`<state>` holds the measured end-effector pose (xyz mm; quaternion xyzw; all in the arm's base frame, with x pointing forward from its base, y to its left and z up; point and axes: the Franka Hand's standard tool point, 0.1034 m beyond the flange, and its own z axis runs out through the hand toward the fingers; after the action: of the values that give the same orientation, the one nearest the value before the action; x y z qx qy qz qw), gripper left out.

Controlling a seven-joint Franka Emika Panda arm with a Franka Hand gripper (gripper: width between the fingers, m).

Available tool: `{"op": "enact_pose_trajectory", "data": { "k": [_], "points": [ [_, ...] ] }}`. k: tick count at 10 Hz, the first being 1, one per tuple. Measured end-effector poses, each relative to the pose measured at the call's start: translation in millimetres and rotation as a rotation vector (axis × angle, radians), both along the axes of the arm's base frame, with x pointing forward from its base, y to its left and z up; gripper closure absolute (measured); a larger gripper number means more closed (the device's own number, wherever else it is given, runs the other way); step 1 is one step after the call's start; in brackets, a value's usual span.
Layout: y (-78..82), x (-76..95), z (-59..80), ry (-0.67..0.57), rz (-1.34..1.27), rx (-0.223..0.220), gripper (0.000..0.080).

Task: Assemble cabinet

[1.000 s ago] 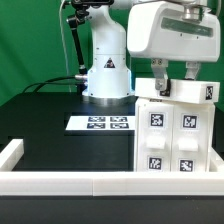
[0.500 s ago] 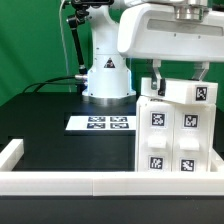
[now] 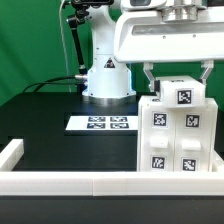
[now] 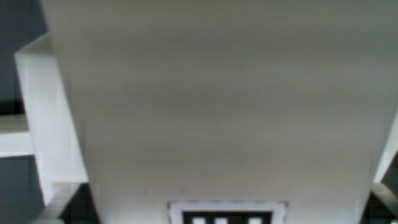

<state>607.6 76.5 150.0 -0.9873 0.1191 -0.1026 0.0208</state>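
The cabinet stands upright at the worktop's near corner on the exterior view's right, hard against the low white border rail; its long axis runs vertical, its tagged face toward the camera; black worktop lies open on the exterior view's left. The gripper hangs straddling its top block, one finger down each side; it grips the block. The marker board lies mid-worktop; green curtain behind.
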Motion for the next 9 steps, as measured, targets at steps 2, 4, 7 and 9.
{"op": "enact_pose_trajectory", "data": {
  "k": [2,4,7,9],
  "points": [
    [-0.1,-0.3,-0.7,0.004,-0.136,0.033,0.0239],
    [0.3,-0.7,-1.4,0.008,-0.207,0.049,0.0239],
    [1.8,-2.6,-3.3,0.025,-0.446,0.111,0.024],
    [2.4,-5.2,-3.4,0.064,-0.636,0.146,0.024]
  ]
}}
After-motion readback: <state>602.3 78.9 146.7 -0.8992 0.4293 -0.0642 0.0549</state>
